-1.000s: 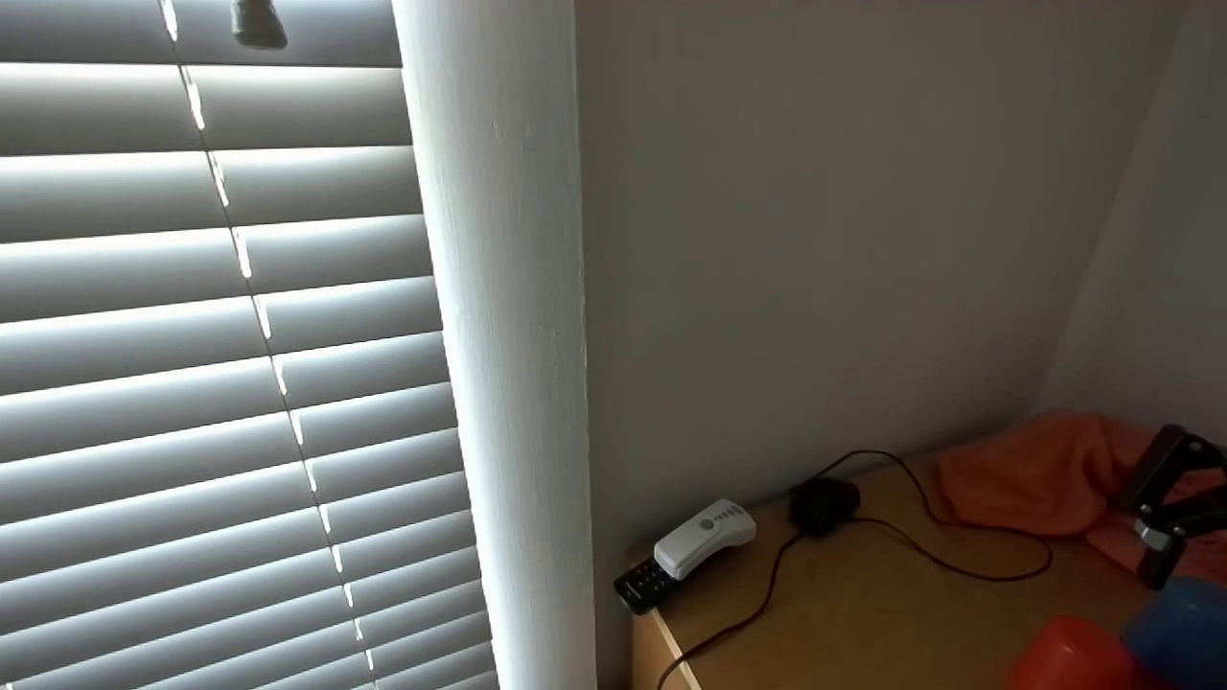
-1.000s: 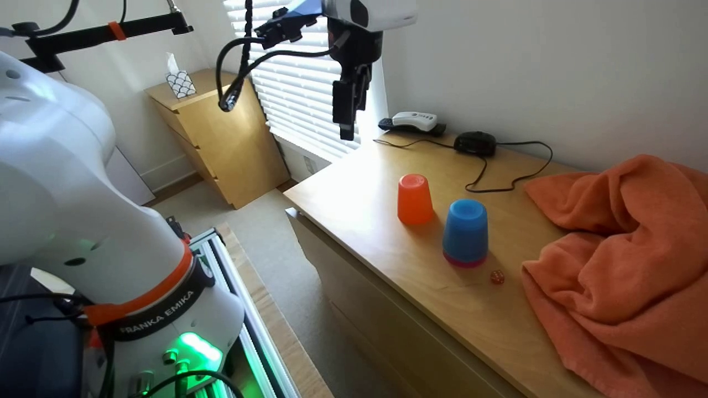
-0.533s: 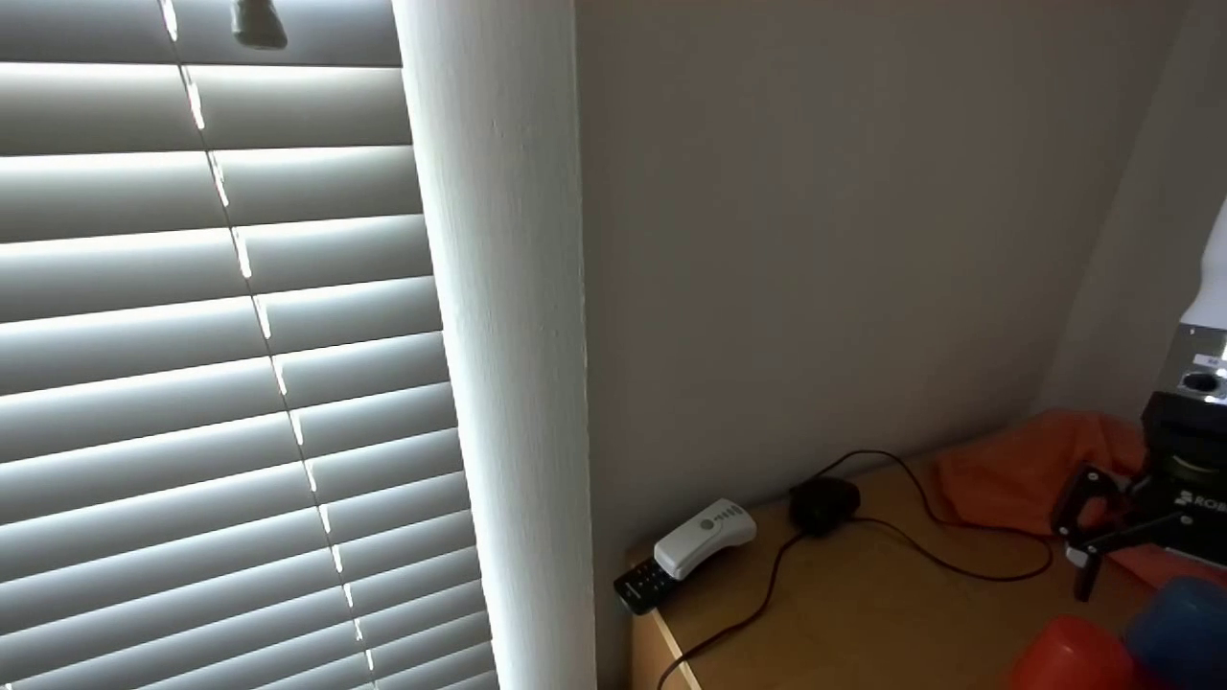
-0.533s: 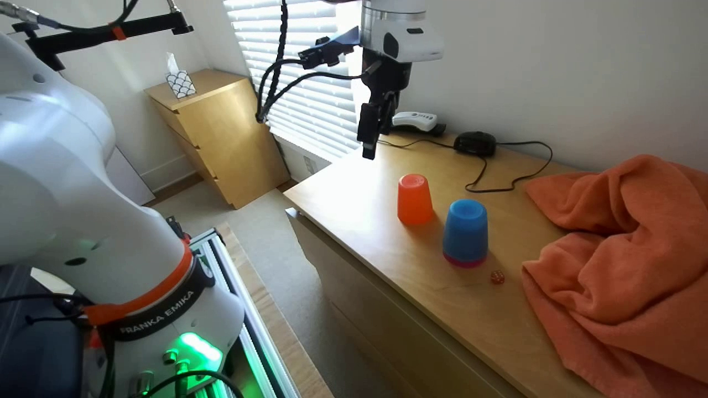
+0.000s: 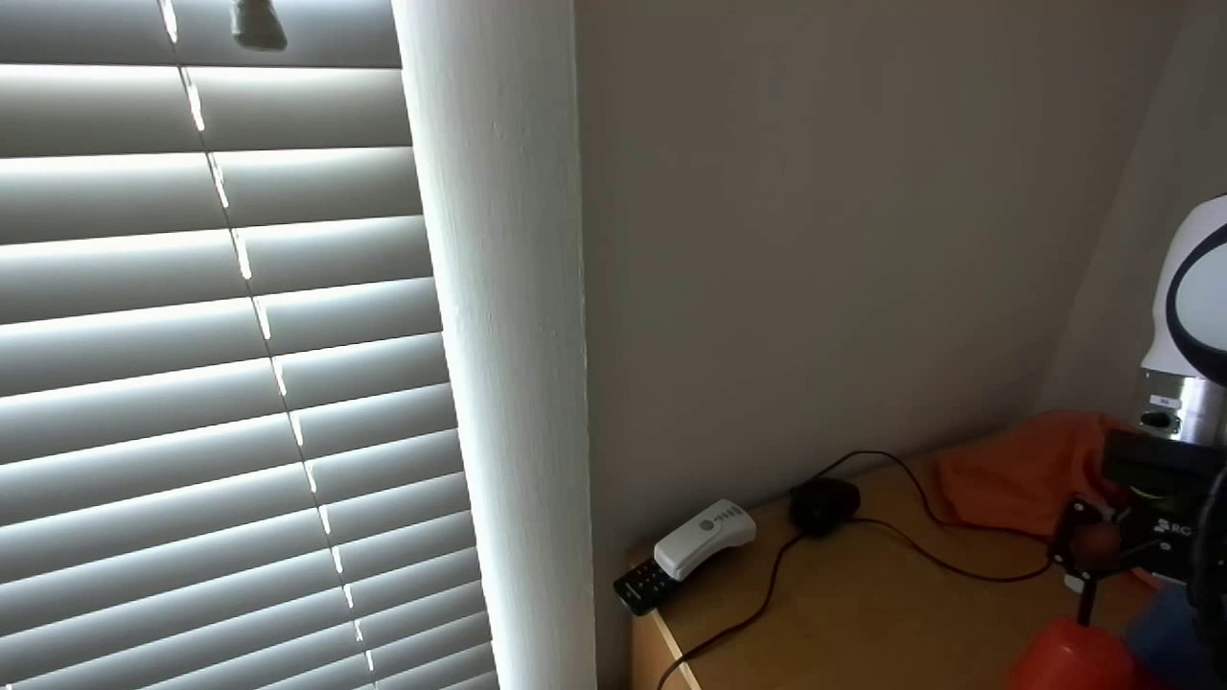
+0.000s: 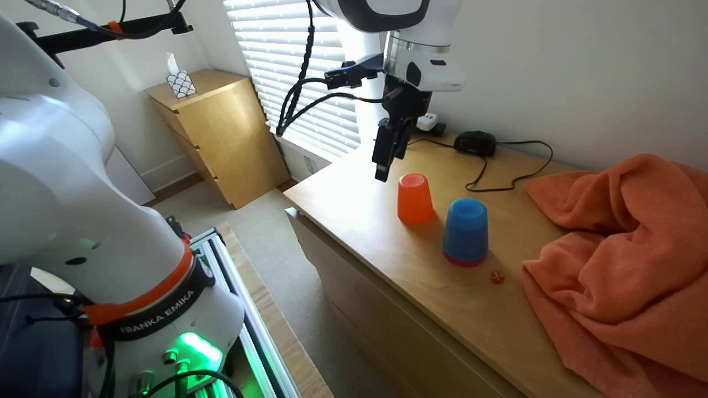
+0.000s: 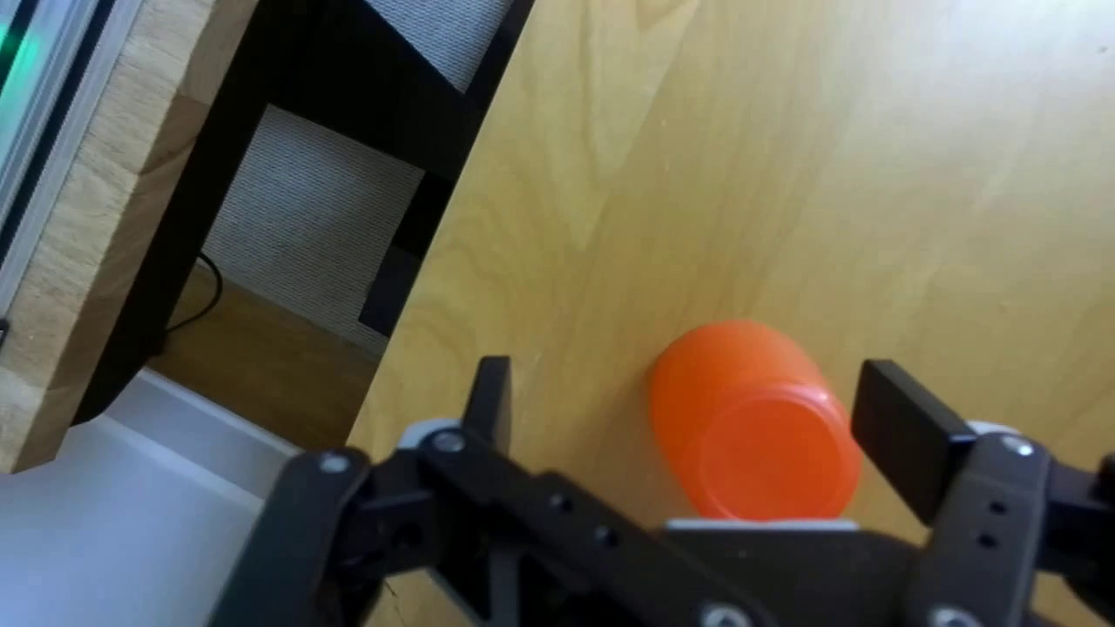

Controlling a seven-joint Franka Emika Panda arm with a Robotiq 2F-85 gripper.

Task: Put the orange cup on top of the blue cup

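The orange cup (image 6: pixel 415 200) stands upside down on the wooden top; it also shows in an exterior view (image 5: pixel 1072 659) and the wrist view (image 7: pixel 749 418). The blue cup (image 6: pixel 466 232) stands upside down beside it, with a pink rim under its base; in an exterior view the blue cup (image 5: pixel 1162 628) is partly hidden. My gripper (image 6: pixel 387 166) is above and slightly to the window side of the orange cup. In the wrist view the gripper (image 7: pixel 684 383) is open and empty, with the orange cup below, seen between the fingers and closer to the right one.
An orange towel (image 6: pixel 636 249) lies beside the cups, and a small red die (image 6: pixel 497 276) lies near the blue cup. A black device (image 6: pixel 474 143) with a cable and a white remote (image 5: pixel 705 539) lie by the wall. The dresser's front edge (image 6: pixel 381 271) runs near the cups.
The arm has moved down and toward the cups, from near the window to just above the orange cup. The cups, die and towel have not moved.
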